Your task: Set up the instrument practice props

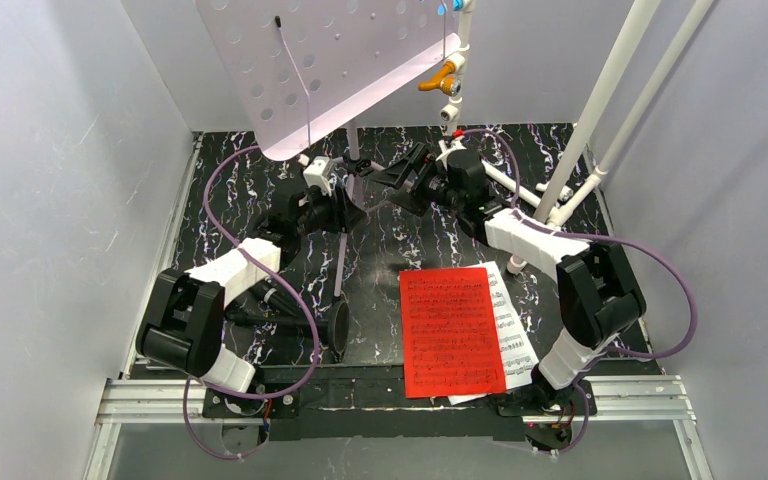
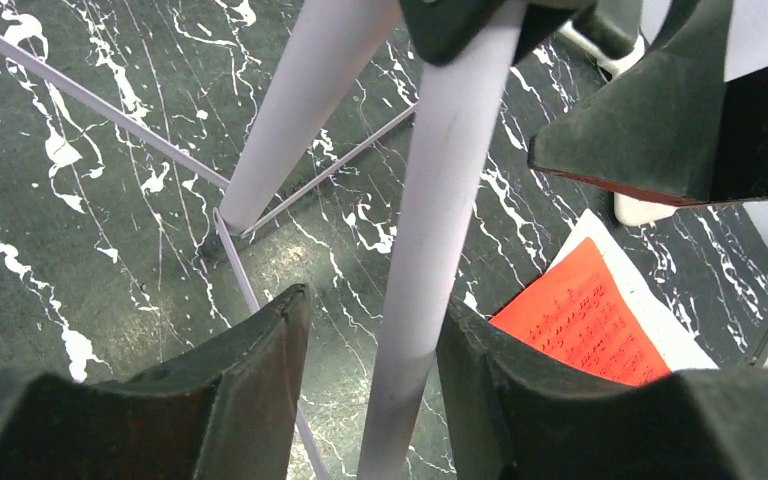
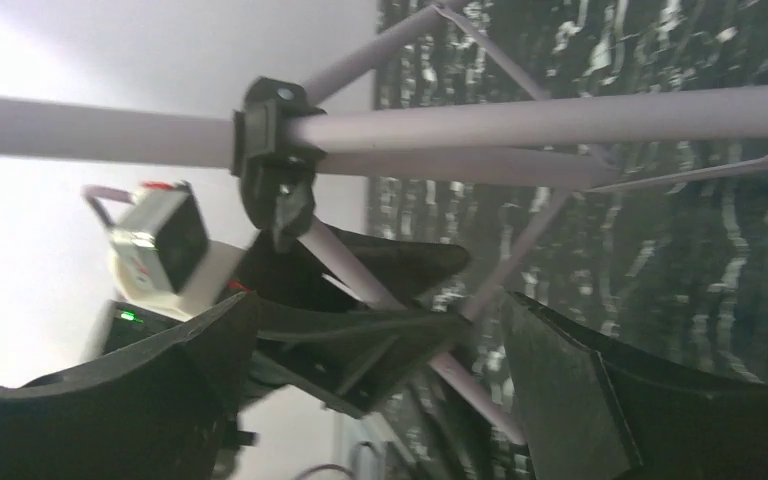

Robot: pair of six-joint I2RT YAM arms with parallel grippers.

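perforated lilac stand (image 1: 310, 70) upright; left gripper (image 2: 372, 305) parted loosely around its smooth round pole (image 2: 430, 230), not pinching. right gripper (image 3: 380, 305) spread wide beside the tubular legs (image 2: 295, 110). red page (image 1: 452, 330) lies flat.

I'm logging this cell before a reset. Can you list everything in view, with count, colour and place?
music stand: one, lilac, upright at the back of the table
red page: one, red, flat at the near right
white page: at least one, white, under the red page, showing along its right edge
microphone stand: one, black, lying down at the near left
pipe frame: one, white, back right
orange tap: one, orange, on the pipe frame
blue tap: one, blue, above the orange one
table: one, black with white veins
left gripper: one, black, open astride a stand tube
right gripper: one, black, wide open beside a stand leg
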